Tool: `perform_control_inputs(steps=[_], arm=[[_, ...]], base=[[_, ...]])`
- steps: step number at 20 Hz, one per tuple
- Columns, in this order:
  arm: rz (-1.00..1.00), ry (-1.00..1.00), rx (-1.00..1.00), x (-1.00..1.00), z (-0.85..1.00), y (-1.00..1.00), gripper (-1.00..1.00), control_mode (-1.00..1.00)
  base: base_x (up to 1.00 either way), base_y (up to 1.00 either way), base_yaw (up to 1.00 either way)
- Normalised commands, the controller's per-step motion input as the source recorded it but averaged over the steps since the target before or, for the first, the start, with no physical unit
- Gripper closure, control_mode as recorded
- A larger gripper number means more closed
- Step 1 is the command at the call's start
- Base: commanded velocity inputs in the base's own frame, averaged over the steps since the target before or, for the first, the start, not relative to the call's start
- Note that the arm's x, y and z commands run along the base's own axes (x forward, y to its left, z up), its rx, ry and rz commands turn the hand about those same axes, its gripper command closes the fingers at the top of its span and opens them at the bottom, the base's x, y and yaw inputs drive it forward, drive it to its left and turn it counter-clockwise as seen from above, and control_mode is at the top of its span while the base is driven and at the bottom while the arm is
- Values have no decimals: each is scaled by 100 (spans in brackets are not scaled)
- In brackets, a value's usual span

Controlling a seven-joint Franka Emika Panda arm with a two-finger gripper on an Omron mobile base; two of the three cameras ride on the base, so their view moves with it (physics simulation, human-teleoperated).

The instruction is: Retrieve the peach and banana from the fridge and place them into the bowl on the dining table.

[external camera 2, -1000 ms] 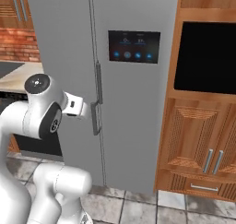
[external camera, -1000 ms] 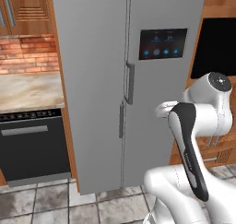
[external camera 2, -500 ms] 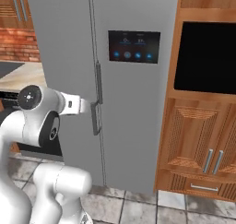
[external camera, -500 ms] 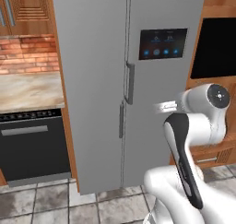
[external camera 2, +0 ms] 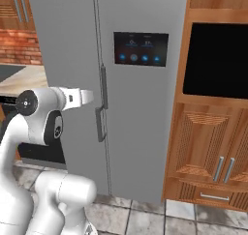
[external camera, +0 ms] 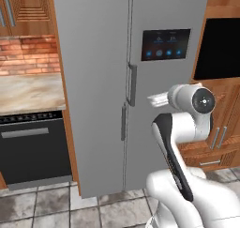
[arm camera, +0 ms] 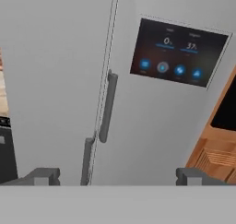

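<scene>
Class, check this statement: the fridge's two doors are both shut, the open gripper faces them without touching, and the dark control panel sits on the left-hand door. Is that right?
Not quite. The control panel sits on the right-hand door of the fridge, as the left base view shows. The rest holds: both doors are shut and the open gripper faces them without touching.

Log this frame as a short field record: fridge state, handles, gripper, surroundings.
fridge: both doors shut
handles: right door handle higher, left door handle lower, beside the centre seam
display panel: on right door, lit
gripper: open, empty, facing the handles, apart from them
oven: black, right of fridge
dishwasher: left of fridge, under counter
</scene>
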Motion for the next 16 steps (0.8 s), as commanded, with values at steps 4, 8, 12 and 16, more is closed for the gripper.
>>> perform_control_inputs(steps=[4,8,12,16], arm=[[-6,1,14,58,0,6,-100,-100],[-7,11,21,41,3,0,-100,-100],[-1,14,19,19,1,6,-100,-100],[0,5,12,11,0,2,-100,-100]], base=[[0,0,0],[0,0,0],[0,0,0],[0,0,0]])
